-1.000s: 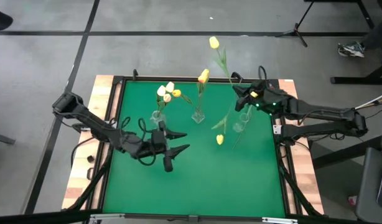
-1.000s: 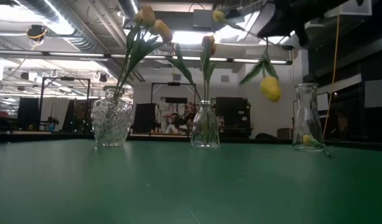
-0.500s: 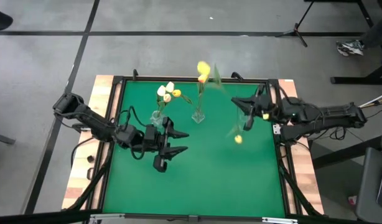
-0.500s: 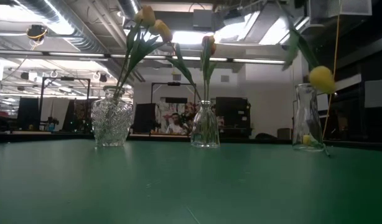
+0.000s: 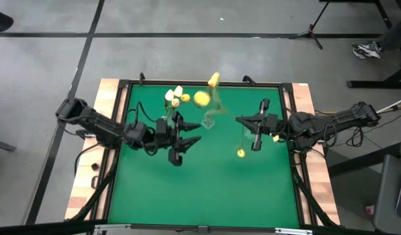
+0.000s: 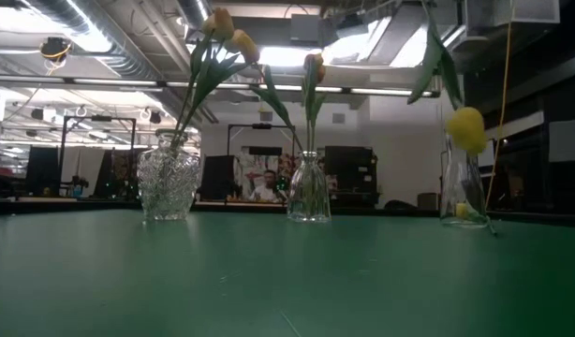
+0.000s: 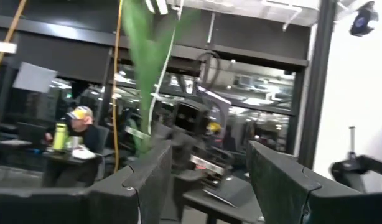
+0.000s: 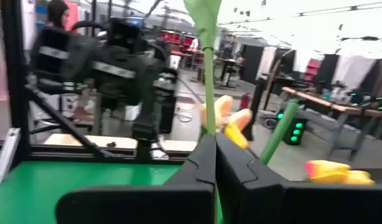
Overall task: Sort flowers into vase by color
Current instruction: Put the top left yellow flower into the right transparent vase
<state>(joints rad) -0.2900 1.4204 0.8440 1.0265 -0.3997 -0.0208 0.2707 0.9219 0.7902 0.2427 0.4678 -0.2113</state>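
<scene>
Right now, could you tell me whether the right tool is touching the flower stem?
Touching. The right wrist view shows the right tool shut on the green flower stem, which rises straight out from between its closed fingers with no gap.

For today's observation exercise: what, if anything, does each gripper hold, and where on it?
The right gripper pinches a yellow tulip by its green stem. The left gripper holds nothing.

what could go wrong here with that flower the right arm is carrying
1. The right gripper pinches only the thin stem, and the yellow flower droops head-down, so it may swing or slip in the fingers.
2. The middle vase is slim and already holds a tall tulip; a swinging bloom or leaf could catch it and tip it.
3. The left gripper sits open close to the vases, so the arms' paths may cross.
</scene>
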